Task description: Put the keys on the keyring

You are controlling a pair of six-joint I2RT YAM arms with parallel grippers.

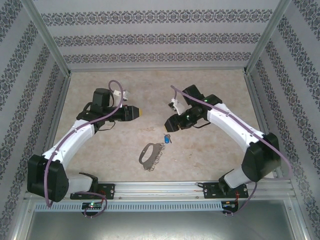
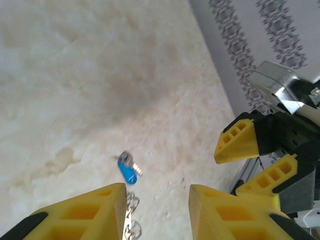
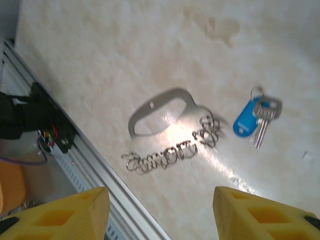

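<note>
The key (image 1: pixel 166 139), all silver with a blue plastic tag attached, lies flat on the table just up and right of the keyring (image 1: pixel 144 151). Seen from the right wrist, the keyring (image 3: pixel 160 98) is a flat grey oval loop with a row of small wire rings (image 3: pixel 170 150) strung beside it, and the key (image 3: pixel 247 121) rests a little apart to its right. My right gripper (image 3: pixel 160 195) hovers open above them, holding nothing. My left gripper (image 2: pixel 156 192) is open too, with some of the keyring's wire rings in view between its fingers and the key (image 2: pixel 127 172) just ahead.
An aluminium rail (image 1: pixel 160 187) runs along the table's near edge, close to the keyring. Patterned walls (image 1: pixel 150 37) enclose the back and both sides. The right gripper's yellow fingers (image 2: pixel 240 145) appear in the left wrist view, close on the right.
</note>
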